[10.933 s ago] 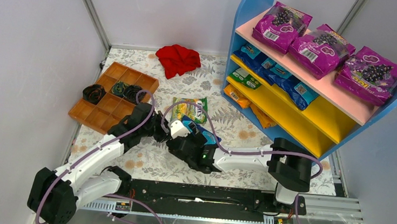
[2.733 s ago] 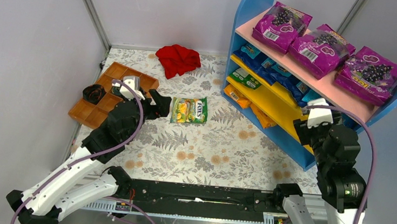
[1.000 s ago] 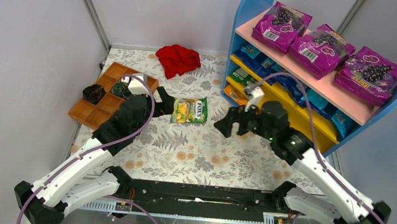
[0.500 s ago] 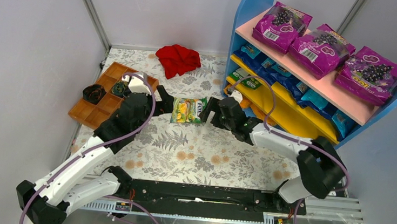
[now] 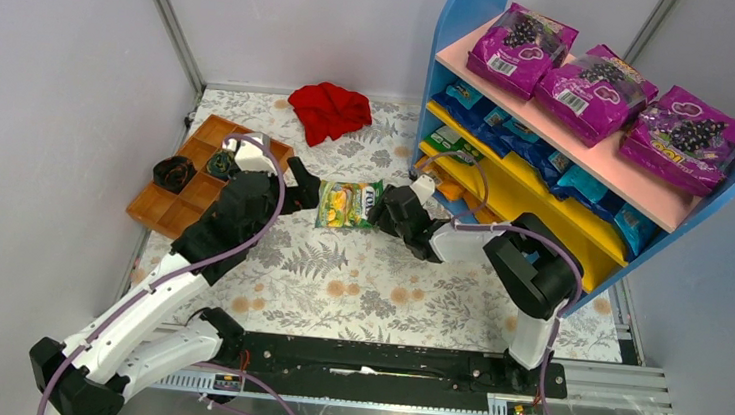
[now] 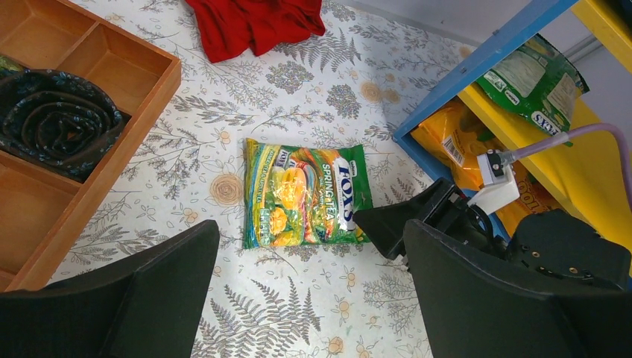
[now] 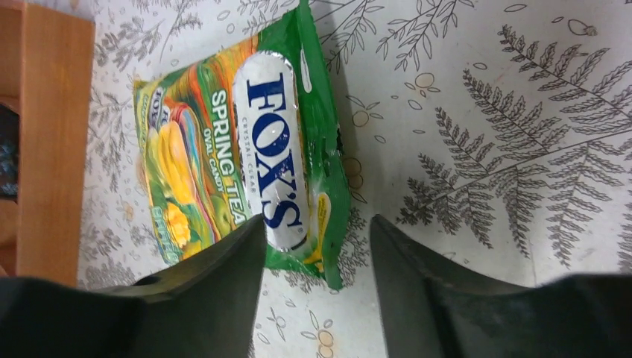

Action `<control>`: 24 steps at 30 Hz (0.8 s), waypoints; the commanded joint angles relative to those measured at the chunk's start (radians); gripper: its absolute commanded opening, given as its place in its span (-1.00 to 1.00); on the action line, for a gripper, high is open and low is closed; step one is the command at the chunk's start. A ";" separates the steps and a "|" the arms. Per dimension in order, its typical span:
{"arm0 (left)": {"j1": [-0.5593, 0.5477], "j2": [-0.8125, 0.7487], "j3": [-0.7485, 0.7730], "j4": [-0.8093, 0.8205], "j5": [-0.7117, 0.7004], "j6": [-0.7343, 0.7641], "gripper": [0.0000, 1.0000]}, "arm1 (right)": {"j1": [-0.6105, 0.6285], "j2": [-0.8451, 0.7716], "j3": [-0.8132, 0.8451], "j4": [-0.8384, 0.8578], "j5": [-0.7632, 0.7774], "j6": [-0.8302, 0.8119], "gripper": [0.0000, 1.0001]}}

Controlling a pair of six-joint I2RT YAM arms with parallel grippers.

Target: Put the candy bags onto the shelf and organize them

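Note:
A green candy bag (image 5: 350, 204) with fruit print lies flat on the floral mat between my two grippers. At its right end, my right gripper (image 5: 381, 210) reaches in low. In the right wrist view its jaws (image 7: 317, 233) stand partly apart astride the bag's (image 7: 246, 156) near corner, with a gap still showing beside the right finger (image 7: 417, 283). My left gripper (image 5: 306, 187) hovers by the bag's left end, wide open and empty (image 6: 313, 298). The shelf (image 5: 466, 15) stands at the right, holding blue bags (image 5: 510, 135), a green one (image 5: 454, 147) and orange ones (image 5: 441, 181).
Three larger magenta bags (image 5: 523, 45) lie on the shelf's pink top board. A brown wooden compartment tray (image 5: 207, 178) with dark rolled items sits left of the left gripper. A red cloth (image 5: 329, 111) lies at the back of the mat.
The right arm swung from near the shelf over to the green bag, dropped low, and its jaws narrowed around the bag's right corner. The left arm rose and opened wide.

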 commanded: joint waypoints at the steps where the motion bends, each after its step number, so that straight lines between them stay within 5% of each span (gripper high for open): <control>1: 0.004 -0.013 0.006 0.027 0.011 0.005 0.97 | -0.003 0.038 0.030 0.079 0.055 -0.014 0.07; 9: 0.004 -0.004 0.004 0.029 0.019 0.005 0.97 | -0.010 0.055 0.041 0.088 -0.112 -0.095 -0.87; 16: 0.005 0.019 -0.005 0.052 0.074 0.013 0.97 | 0.112 -0.074 -0.121 0.077 -0.215 -0.048 -1.00; 18: 0.007 0.028 -0.008 0.061 0.099 0.014 0.97 | 0.142 -0.118 -0.178 0.078 -0.207 -0.022 -0.96; 20: 0.010 0.044 -0.012 0.070 0.131 0.016 0.97 | 0.147 -0.167 -0.229 0.081 -0.219 -0.003 -0.72; 24: 0.010 0.110 -0.009 0.071 0.237 0.017 0.97 | 0.145 -0.310 -0.269 -0.042 -0.137 -0.056 0.22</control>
